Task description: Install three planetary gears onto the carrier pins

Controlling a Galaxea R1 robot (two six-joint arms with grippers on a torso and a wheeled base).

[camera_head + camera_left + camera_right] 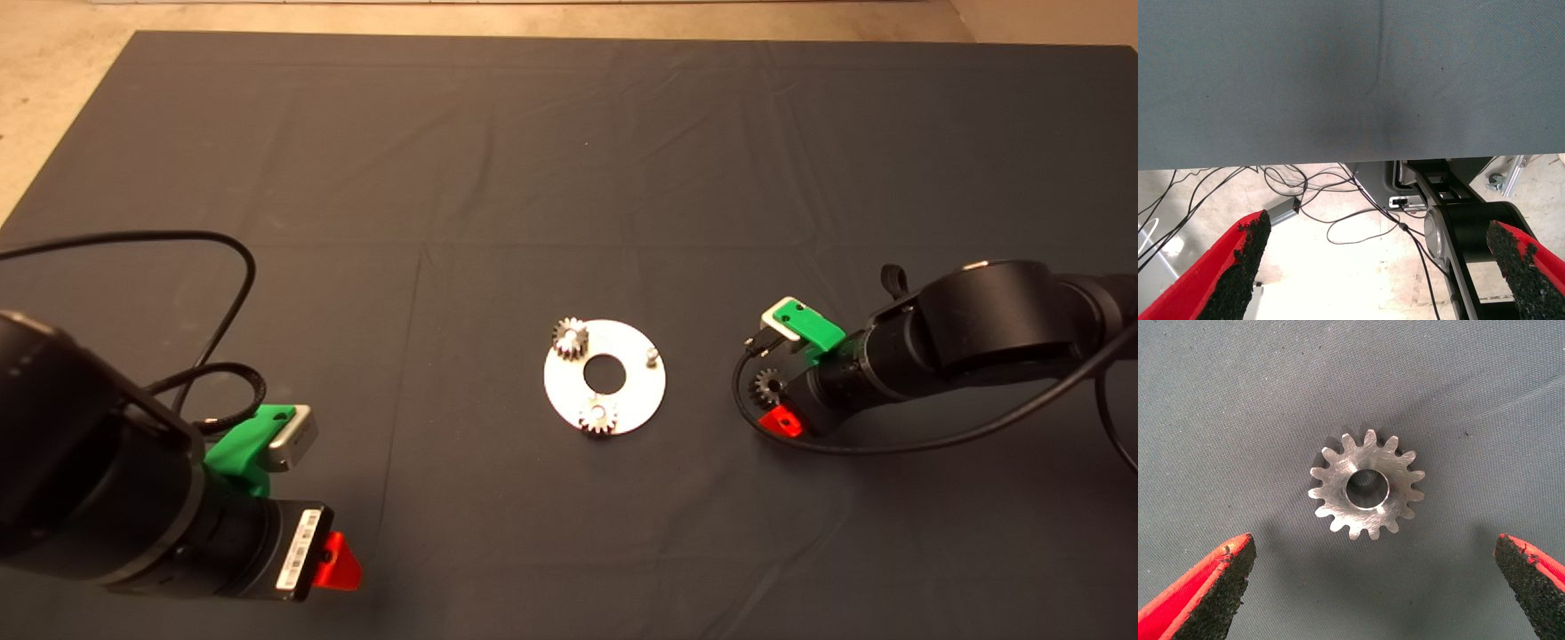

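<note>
The silver disc [622,400] lies mid-mat with two planetary gears seated on carrier pins, one at its far left [570,338] and one at its near edge [599,418]. A third carrier pin [652,356] stands bare on the disc's right side. Another planetary gear [766,386] [1367,485] lies flat on the mat to the right of the disc. My right gripper [775,402] [1371,547] hangs over that gear, open, its fingers [1218,580] wide apart on either side without touching it. My left gripper [336,562] [1378,233] waits open and empty at the lower left.
Black cables [889,444] loop over the mat beside each arm, one by the left arm [236,267] and one by the right arm. In the left wrist view the mat's edge [1271,160] shows, with floor cables and a robot base beyond it.
</note>
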